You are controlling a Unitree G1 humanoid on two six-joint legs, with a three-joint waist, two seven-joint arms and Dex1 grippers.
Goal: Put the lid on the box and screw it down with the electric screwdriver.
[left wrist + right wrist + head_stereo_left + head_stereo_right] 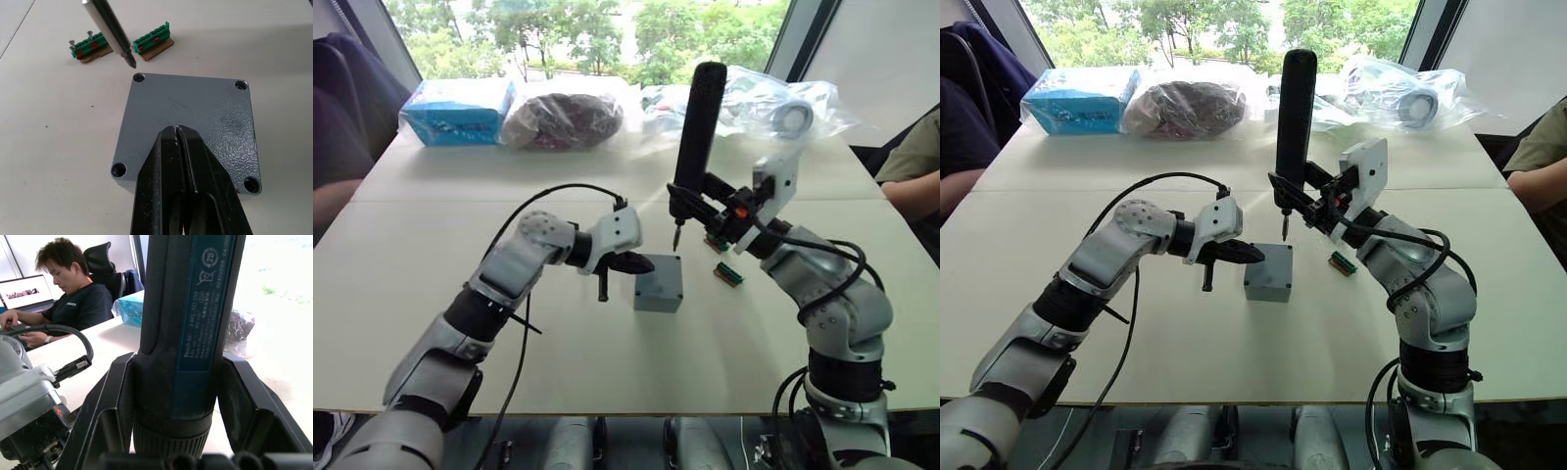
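Looking down from the head, the box (659,284) sits mid-table with the lid (658,271) already seated on it, flush all round. The left gripper (636,264) rests its tips on the lid's left half, and the right gripper (710,201) holds the electric screwdriver (696,137) upright, bit hanging just above the box's far corner.

Along the left wrist, the two black fingers (168,176) lie pressed together, flat on the lid's grey textured face as a hold-down. Four corner screw holes show; the bit tip (130,59) hovers just beside the far one, not yet in it. The lid looks rigid and light, likely to skate if pushed sideways, so pressure from above suits it better than any pinch.

Along the right wrist, the jaws are clamped on the screwdriver's barrel low down. The tool seems top-heavy and smooth, so a tilt could walk the bit off the screw.

Two green connector pieces (90,46) lie near the box's right side, close to the bit's path. Bagged items and a blue packet (458,110) lie side by side at the table's far edge.
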